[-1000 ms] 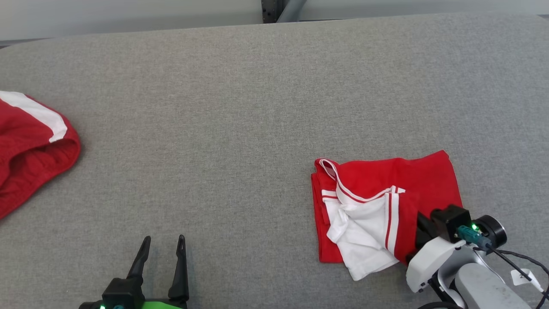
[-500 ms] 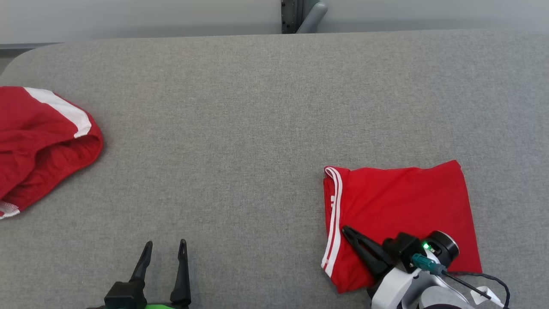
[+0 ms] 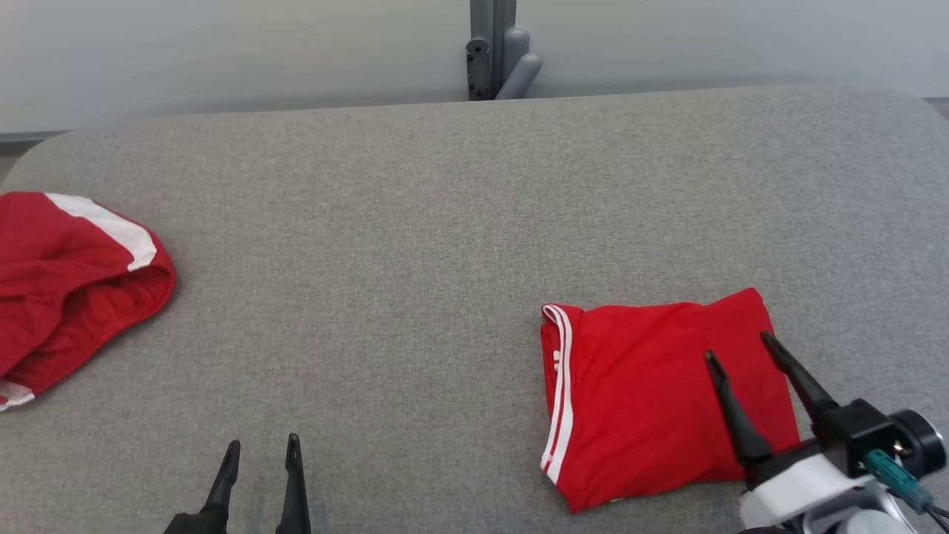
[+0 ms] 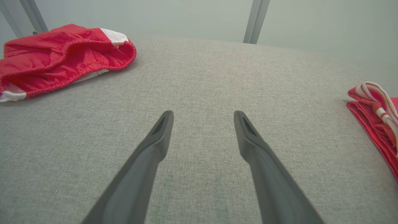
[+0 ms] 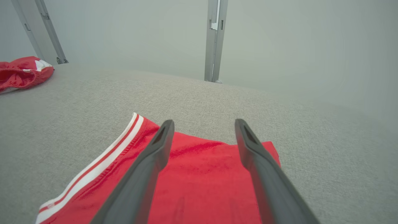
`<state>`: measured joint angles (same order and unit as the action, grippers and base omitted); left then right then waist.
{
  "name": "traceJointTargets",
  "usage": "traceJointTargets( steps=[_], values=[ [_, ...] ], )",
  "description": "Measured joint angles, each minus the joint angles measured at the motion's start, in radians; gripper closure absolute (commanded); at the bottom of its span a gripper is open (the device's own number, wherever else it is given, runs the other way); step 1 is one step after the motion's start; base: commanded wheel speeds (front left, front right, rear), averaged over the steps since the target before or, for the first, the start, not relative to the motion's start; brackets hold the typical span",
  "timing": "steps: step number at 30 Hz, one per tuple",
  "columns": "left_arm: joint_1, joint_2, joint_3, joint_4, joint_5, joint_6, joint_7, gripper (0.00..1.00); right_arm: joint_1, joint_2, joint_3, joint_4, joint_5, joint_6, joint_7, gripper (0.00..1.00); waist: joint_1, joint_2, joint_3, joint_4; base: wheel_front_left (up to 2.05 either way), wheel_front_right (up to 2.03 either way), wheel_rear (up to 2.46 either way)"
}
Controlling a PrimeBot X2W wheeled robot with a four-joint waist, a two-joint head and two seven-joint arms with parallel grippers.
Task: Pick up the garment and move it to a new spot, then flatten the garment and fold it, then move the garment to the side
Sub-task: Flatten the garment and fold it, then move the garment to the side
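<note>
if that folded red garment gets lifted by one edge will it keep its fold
Probably not: the folded red garment looks like thin, soft cloth, so its layers would likely droop and open. Pushed sideways, it may bunch on the grey fabric table rather than slide.

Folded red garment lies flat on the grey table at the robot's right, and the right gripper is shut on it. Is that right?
No. The right gripper is open, its jaws apart with nothing between them, as the right wrist view shows. The folded red garment does lie flat on the grey table at the robot's right.
</note>
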<state>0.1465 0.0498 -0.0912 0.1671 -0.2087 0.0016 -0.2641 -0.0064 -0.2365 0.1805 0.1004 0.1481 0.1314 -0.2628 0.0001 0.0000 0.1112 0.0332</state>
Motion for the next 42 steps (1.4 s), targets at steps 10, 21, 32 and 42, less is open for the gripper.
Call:
traceJointTargets(
  steps=[10, 21, 32, 42],
  values=[
    [0.060, 0.000, 0.033, -0.032, 0.032, -0.002, 0.000, 0.00, 0.166, 0.047, -0.305, -0.012, -0.043, 0.000, 0.000, 0.00, 0.0000, 0.0000, -0.091, -0.044, 0.00, 0.00, 0.00],
    [0.072, 0.000, 0.043, -0.031, 0.044, -0.011, 0.000, 0.00, 0.190, 0.062, -0.337, 0.079, -0.050, 0.000, 0.000, 0.00, -0.0001, 0.0000, -0.145, -0.039, 0.00, 0.00, 0.00],
    [0.067, 0.000, 0.025, -0.026, 0.063, -0.022, 0.000, 0.00, -0.009, -0.158, -0.091, 0.206, 0.311, 0.000, 0.346, 0.00, -0.0001, 0.0000, -0.119, -0.013, 0.00, 0.00, 0.00],
    [0.012, 0.000, 0.027, -0.015, 0.081, -0.044, 0.000, 0.00, -0.186, -0.187, 0.015, 0.344, 0.441, 0.000, 0.506, 0.00, 0.0000, 0.0000, -0.032, 0.013, 0.00, 0.00, 0.00]
  ],
)
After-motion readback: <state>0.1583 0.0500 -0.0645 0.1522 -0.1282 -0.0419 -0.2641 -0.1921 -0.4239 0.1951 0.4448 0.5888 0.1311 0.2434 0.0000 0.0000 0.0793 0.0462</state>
